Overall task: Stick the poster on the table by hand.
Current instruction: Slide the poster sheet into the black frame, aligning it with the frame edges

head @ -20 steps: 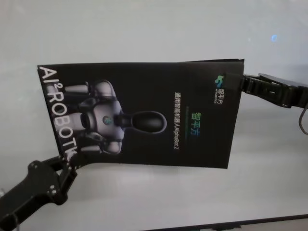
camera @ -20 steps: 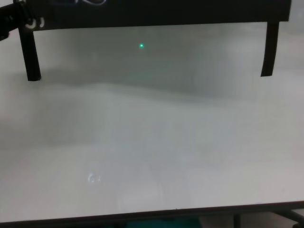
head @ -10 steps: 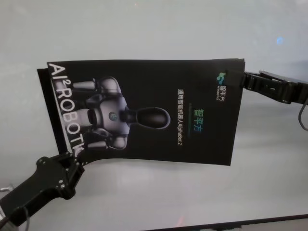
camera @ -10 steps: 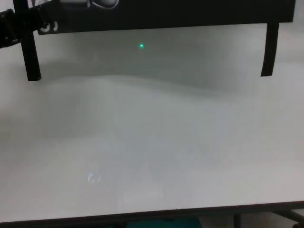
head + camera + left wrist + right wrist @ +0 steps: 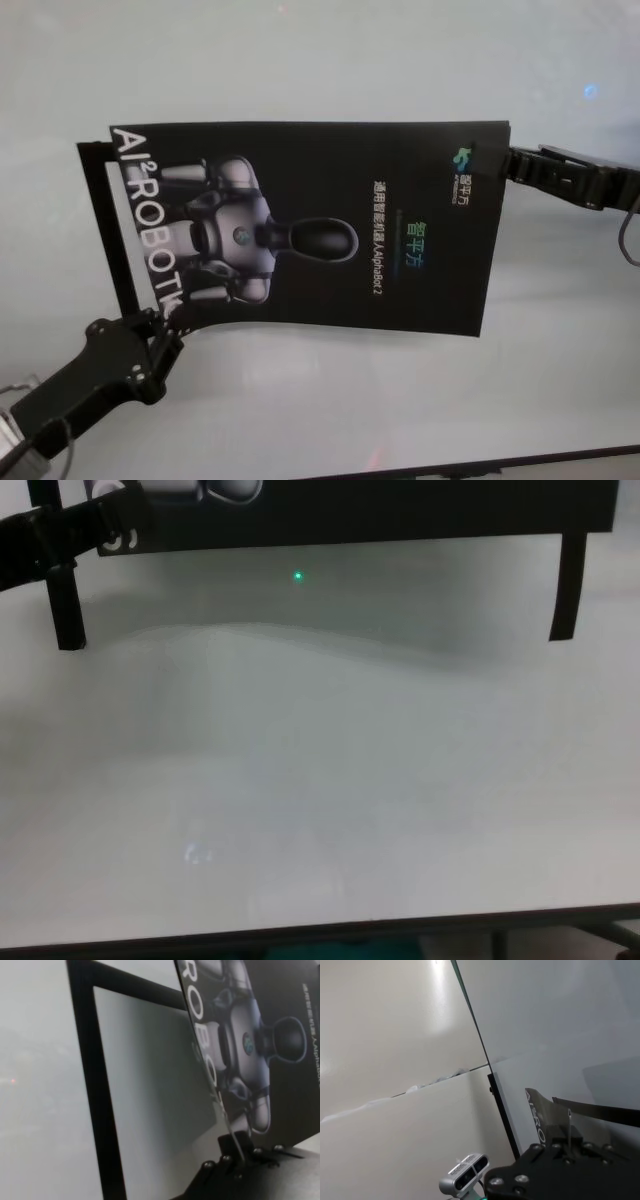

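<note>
The poster hangs above the table, clamped at its near-left corner by the left gripper and at its far-right corner by the right gripper. Risk: uneven lowering could wrinkle or skew the sheet.

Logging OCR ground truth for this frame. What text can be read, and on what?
Apart from small print on the silver camera, all text is on the poster, held between the left gripper and the right gripper.
"AI² ROBOT...": big white letters along its left edge; the end is hidden by the left gripper.
"...AlphaBot 2": end of a small white line, after Chinese characters too small to read.
Larger teal-green characters and the corner logo's caption: "智平方".
Table: no text.
</note>
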